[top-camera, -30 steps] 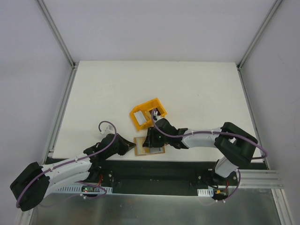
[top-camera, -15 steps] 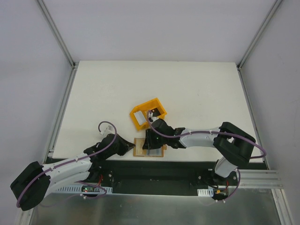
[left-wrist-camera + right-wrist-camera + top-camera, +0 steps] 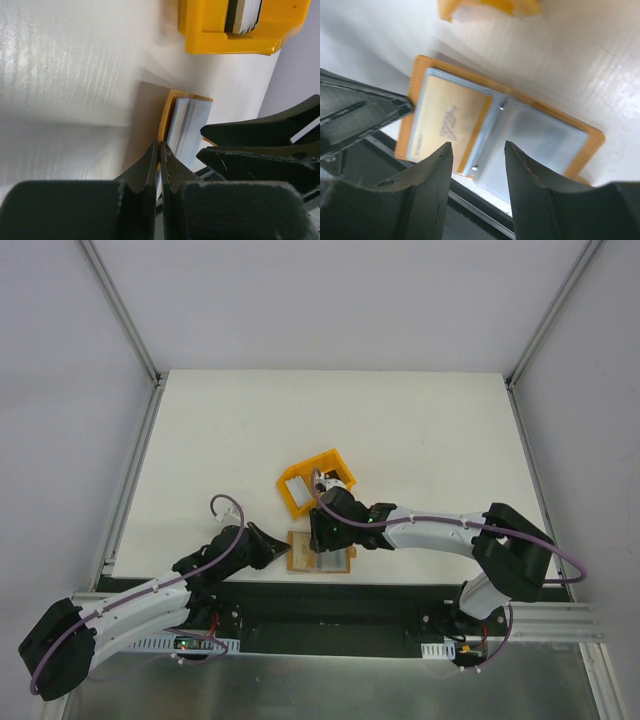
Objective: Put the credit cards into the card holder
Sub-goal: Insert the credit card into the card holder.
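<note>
The left gripper [image 3: 159,149] is clamped on the left edge of the holder [image 3: 540,135], likely to pin it open and flat on the surface [image 3: 75,75]. The right gripper [image 3: 477,150] hangs half-open and empty just above it. A tan card [image 3: 451,127] sits in one pocket. More cards [image 3: 243,12] stand in the bin [image 3: 220,40].

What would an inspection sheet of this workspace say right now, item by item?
Surface: white table, no spills seen.
Job's things: card holder lies open near the front edge; tan card sits in one pocket; more cards stand in the bin.
Clutter: orange bin behind the holder.
End effectors: left end effector shut on the holder's edge; right end effector open above the holder, holding nothing.
Cables: purple cables loop along both arms.
Surroundings: pale walls, metal frame rails.
</note>
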`<state>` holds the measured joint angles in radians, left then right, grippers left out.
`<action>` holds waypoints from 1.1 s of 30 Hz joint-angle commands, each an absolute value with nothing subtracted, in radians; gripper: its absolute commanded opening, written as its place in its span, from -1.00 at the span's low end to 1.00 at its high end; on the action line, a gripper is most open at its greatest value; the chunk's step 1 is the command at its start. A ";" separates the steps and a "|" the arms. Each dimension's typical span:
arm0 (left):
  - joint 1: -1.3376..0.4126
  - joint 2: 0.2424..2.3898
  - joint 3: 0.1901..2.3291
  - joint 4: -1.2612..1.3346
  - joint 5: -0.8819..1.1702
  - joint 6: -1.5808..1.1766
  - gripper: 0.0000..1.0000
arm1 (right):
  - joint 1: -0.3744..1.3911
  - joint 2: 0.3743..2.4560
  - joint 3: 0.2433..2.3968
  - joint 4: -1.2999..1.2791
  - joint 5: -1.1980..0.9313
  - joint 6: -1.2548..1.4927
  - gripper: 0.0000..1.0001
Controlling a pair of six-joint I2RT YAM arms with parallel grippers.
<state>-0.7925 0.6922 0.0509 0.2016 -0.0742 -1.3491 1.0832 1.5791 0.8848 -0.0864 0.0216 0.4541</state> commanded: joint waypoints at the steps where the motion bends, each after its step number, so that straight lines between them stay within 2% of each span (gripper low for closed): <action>1: -0.798 0.672 0.093 0.187 -0.026 -1.263 -1.00 | 1.086 1.533 0.925 -0.224 0.150 0.440 -0.03; 5: -0.804 0.713 0.162 0.186 0.029 -1.194 -1.00 | 1.085 1.482 0.914 -0.323 0.259 0.449 -0.06; 15: -0.894 0.942 0.373 0.152 0.061 -1.089 -1.00 | 1.078 1.454 0.802 -0.371 0.293 0.511 -0.43; 23: -1.011 1.147 0.488 0.155 0.026 -1.077 -1.00 | 1.017 1.345 0.741 -0.322 0.284 0.508 -0.45; 28: -1.038 1.151 0.514 0.152 0.006 -1.071 -1.00 | 0.963 1.344 0.701 -0.276 0.201 0.509 -0.50; 33: -1.040 1.050 0.463 0.066 -0.130 -1.129 -1.00 | 0.960 1.296 0.718 -0.282 0.201 0.477 -0.50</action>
<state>-1.0348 1.1427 0.4774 0.1318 -0.0040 -1.0992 0.9627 1.3586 0.7055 -0.3004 0.2237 0.4938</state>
